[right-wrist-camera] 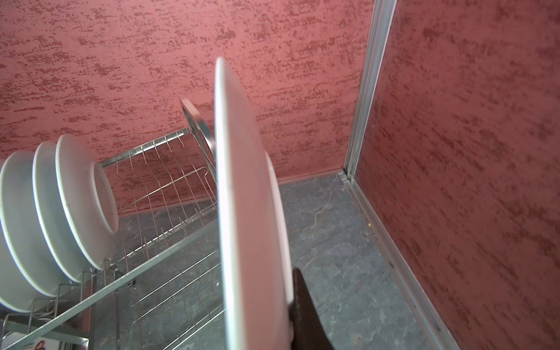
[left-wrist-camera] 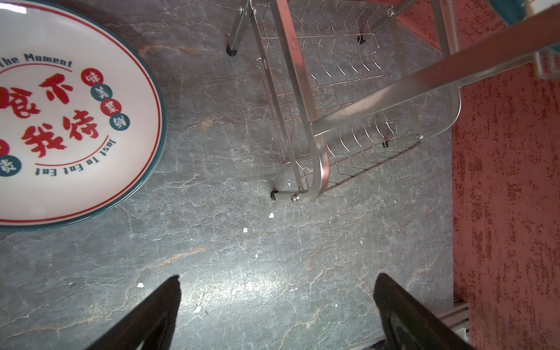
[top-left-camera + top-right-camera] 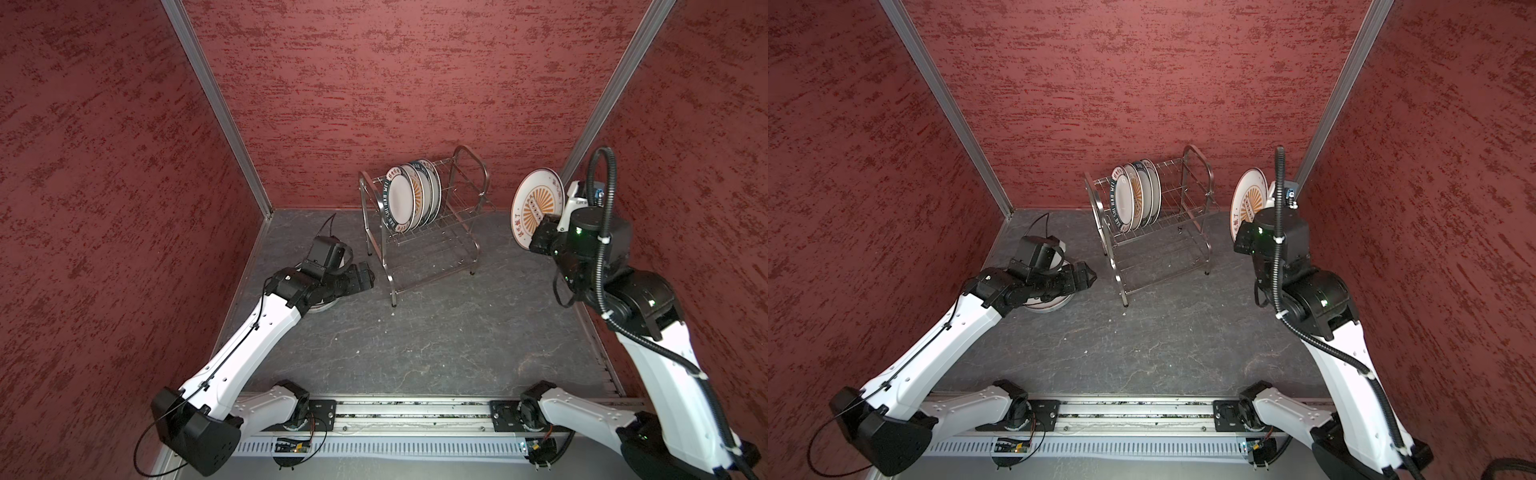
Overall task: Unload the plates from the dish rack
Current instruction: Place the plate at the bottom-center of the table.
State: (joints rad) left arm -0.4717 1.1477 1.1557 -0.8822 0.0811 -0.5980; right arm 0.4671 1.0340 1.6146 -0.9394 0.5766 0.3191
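Note:
The dish rack (image 3: 432,232) (image 3: 1163,232) stands at the back middle of the table, with several plates (image 3: 409,197) (image 3: 1136,195) upright in the left end of its upper tier. To the right of the rack, my right gripper (image 3: 543,232) is shut on the lower rim of a sunburst plate (image 3: 536,205) (image 3: 1248,201), held upright in the air. In the right wrist view this plate (image 1: 245,212) is edge-on with one finger (image 1: 301,306) against it. My left gripper (image 3: 365,276) (image 2: 278,277) is open and empty, well above the table left of the rack. A red-lettered plate (image 2: 60,121) (image 3: 1052,306) lies flat under the left arm.
Red textured walls close in the back and both sides, with metal corner posts (image 3: 216,108) (image 3: 615,83). The rack's legs (image 2: 275,195) stand close to my left gripper. The arms' mounting rail (image 3: 415,411) runs along the front edge. Small white crumbs (image 2: 271,215) dot the grey tabletop.

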